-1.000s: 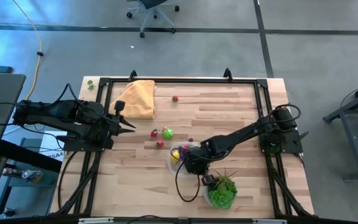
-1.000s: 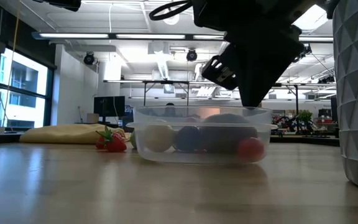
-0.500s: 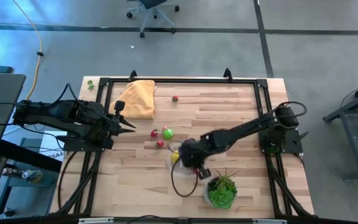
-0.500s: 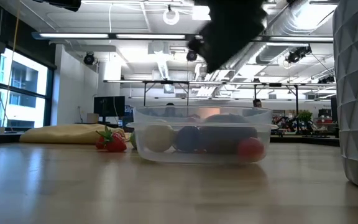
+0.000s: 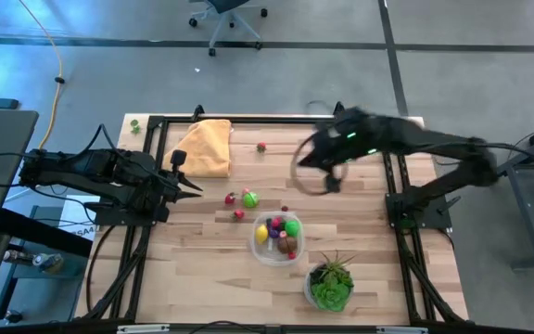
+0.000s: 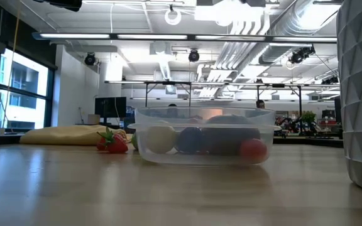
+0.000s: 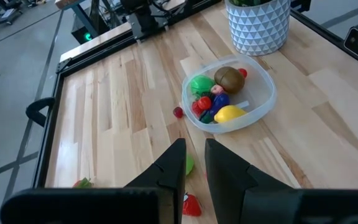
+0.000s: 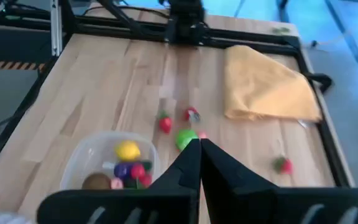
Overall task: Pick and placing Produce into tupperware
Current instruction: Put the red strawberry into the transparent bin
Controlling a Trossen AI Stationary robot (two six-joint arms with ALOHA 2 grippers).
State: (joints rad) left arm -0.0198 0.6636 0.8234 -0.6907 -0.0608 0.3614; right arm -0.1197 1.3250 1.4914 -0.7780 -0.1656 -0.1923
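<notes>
The tupperware is a round, shallow tub of clear plastic with a thin rim, standing on the pale, striped wooden table just beside a white pot with a faceted triangle pattern that carries a leafy green plant. Through its see-through wall show smooth, rounded toy pieces: a yellow one, a bright green one, a brown one, plus red and purple bits. More produce lies loose on the boards towards the left arm: a green ball with small red pieces close by, and a lone red piece farther off, near a soft, crumpled yellow cloth. A black metal frame edges the table. The right gripper hangs high above the far side of the table, fingers pressed together on nothing. The left gripper waits at the left edge, its fingers a narrow slit apart and empty.
</notes>
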